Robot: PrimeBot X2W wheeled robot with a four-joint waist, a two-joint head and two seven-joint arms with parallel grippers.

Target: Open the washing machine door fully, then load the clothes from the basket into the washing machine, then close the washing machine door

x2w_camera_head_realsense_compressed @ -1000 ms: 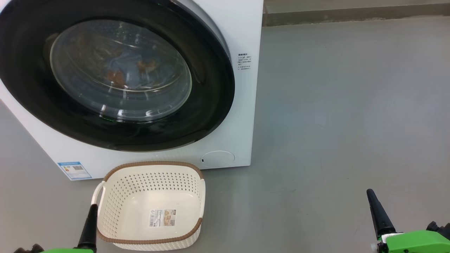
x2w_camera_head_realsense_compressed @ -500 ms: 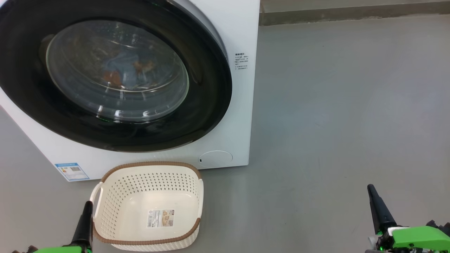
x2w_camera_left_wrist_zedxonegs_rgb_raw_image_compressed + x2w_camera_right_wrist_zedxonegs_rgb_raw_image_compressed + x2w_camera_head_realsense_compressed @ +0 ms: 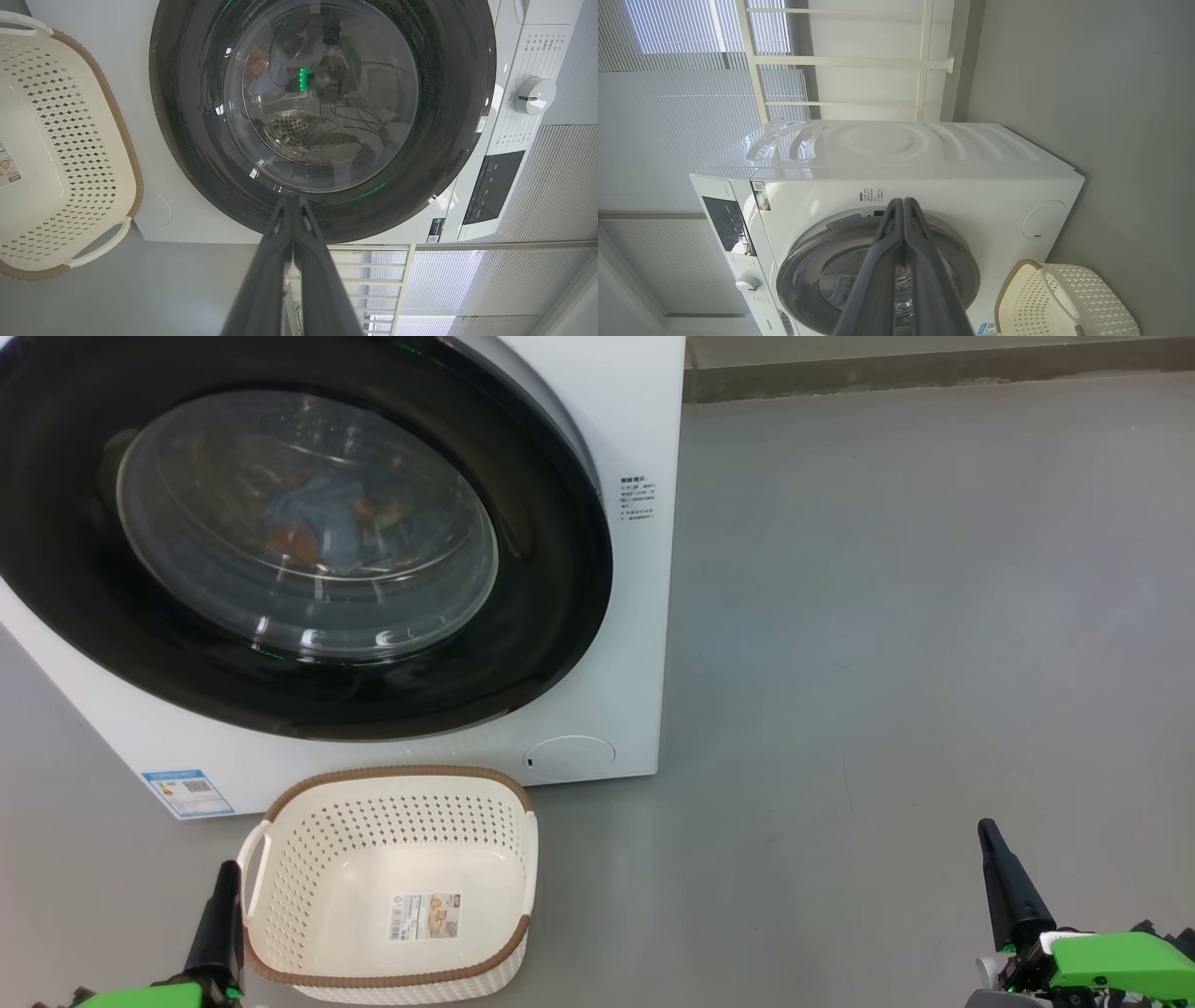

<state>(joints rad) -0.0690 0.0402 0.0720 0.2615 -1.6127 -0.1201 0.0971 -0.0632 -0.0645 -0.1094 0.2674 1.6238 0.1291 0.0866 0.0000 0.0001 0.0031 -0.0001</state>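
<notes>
My left gripper (image 3: 226, 873) is clenched on nothing, fingers together, the basket (image 3: 392, 773) just beside it. Ahead, the washing machine door (image 3: 551, 588) sits shut on the washing machine (image 3: 644, 616), clothes (image 3: 313, 518) behind its glass. My right gripper (image 3: 988, 835), likewise clenched, hangs well apart.

- Smooth matte grey floor (image 3: 887, 616): broad in the head view, faintly scuffed, evenly lit with a soft pale sheen.
- Darker grey-brown skirting band (image 3: 934, 378) along the floor's far edge, at the top of the head view, with a lighter strip just above it.
- Pale pleated window blinds (image 3: 668, 140), finely ribbed, hung in several panels; bluish-white and brightest at one panel, with daylight glowing through.
- White-painted metal rail frame (image 3: 850, 60) of straight uprights and crossbars, set in front of the blinds and of a plain pale wall (image 3: 868, 28).
- Same ribbed blinds and white rails in the left wrist view, again backlit.
</notes>
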